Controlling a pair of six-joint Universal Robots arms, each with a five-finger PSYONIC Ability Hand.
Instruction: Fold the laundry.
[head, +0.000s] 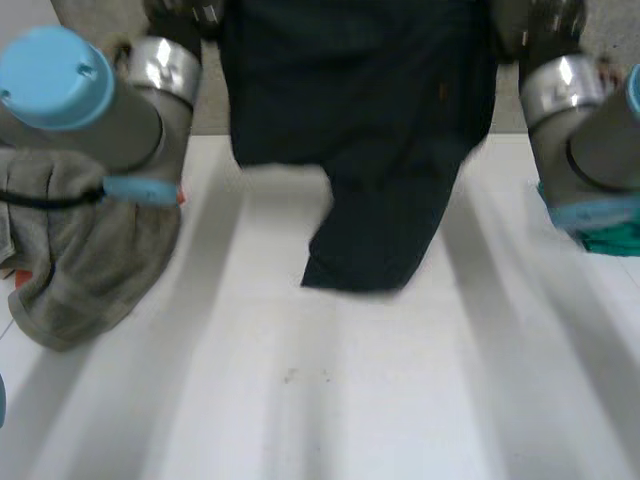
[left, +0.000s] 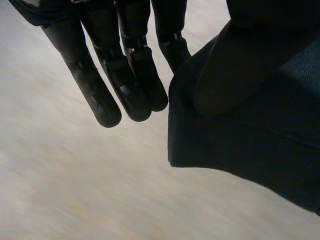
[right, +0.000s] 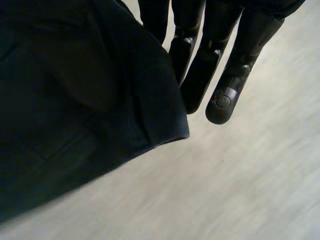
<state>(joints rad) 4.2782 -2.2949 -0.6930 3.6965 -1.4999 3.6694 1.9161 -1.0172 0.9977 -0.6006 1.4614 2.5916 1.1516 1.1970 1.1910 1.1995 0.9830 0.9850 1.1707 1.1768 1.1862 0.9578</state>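
Left hand (left: 131, 85) pinching a dark garment (left: 250, 150) corner under its thumb, other fingers straight, right hand (right: 200, 80) likewise nipping another corner, head view adding garment hanging between both to white table (head: 350, 400), grey cloth (head: 90, 260) beside left arm, green cloth (head: 612, 240) beside right.

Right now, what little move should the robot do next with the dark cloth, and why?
Probably lower both hands and lay the dark cloth flat on the white table. The left hand and right hand each pinch a top corner, so it hangs between them with only its bottom end reaching the table; folding needs it spread out.
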